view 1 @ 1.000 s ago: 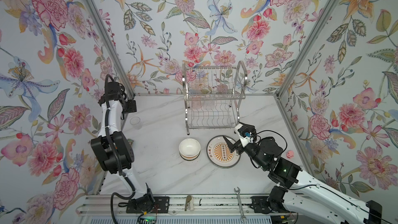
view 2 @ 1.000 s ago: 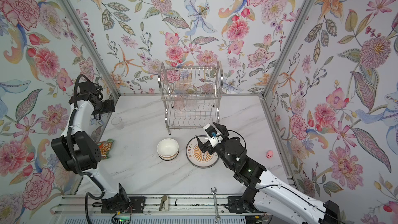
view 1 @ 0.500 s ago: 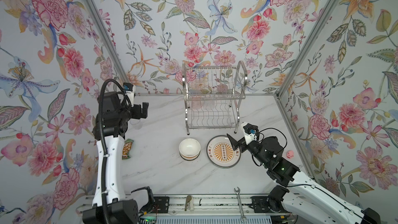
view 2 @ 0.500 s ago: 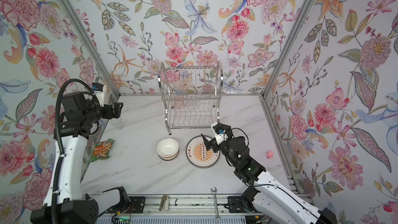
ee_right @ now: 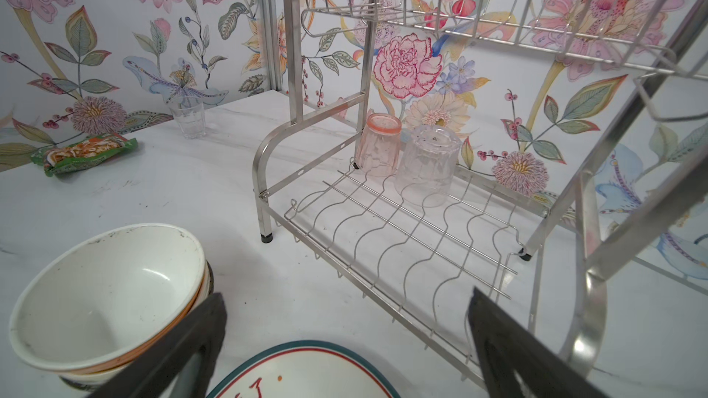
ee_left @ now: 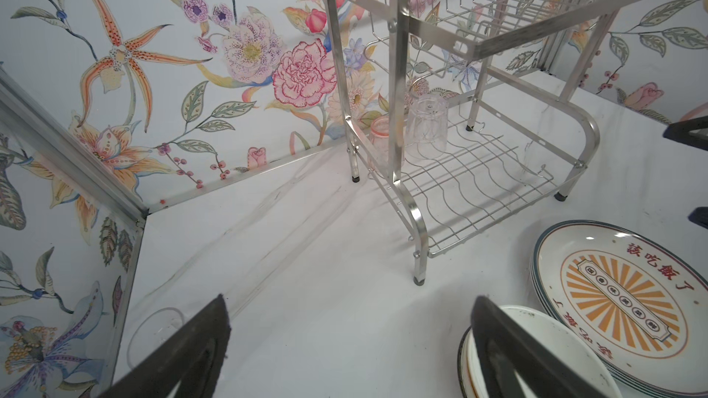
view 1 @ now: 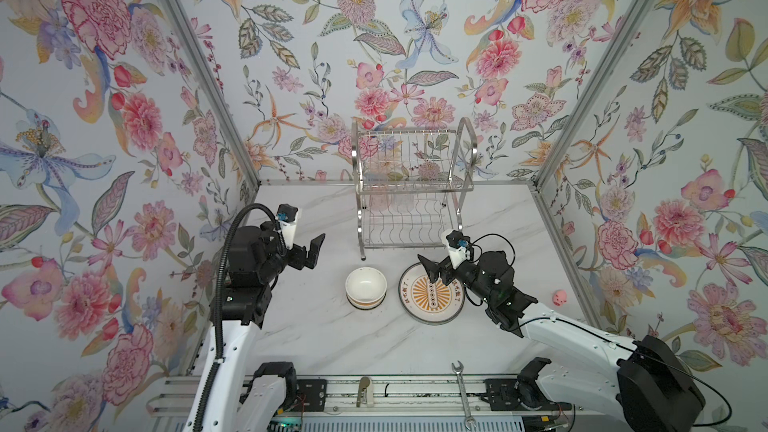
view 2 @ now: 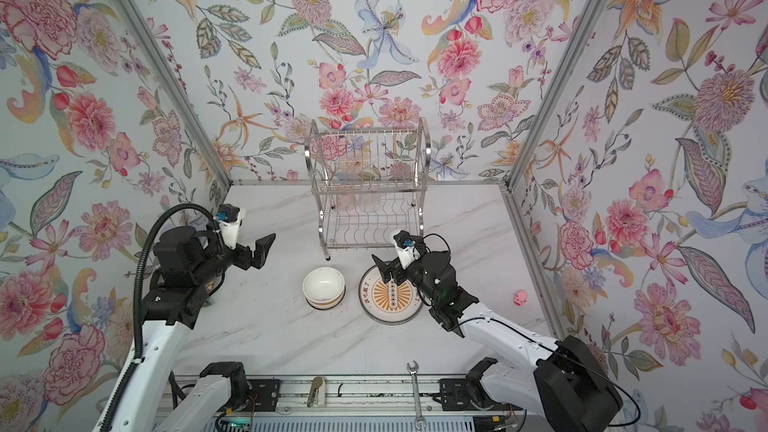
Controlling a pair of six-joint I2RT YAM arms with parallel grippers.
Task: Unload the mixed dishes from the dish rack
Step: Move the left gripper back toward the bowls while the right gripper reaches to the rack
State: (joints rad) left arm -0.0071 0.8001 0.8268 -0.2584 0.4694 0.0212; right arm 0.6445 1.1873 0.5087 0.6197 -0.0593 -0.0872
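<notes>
My left claw [view 1: 311,252] has swung from the worktop's [view 1: 324,338] left edge toward the dish rack [view 1: 409,184] at its back edge. It and my right claw [view 1: 428,270] gape empty. The pink tumbler [ee_right: 377,145] and clear tumbler [ee_right: 427,166] remain racked, so next I reach under the top tier.

A post of the shiny steel wire rack [ee_left: 396,70] half hides the pink ribbed tumbler [ee_left: 377,137]; the small pink lump [view 1: 560,296], perhaps a toy, is too small to tell.
</notes>
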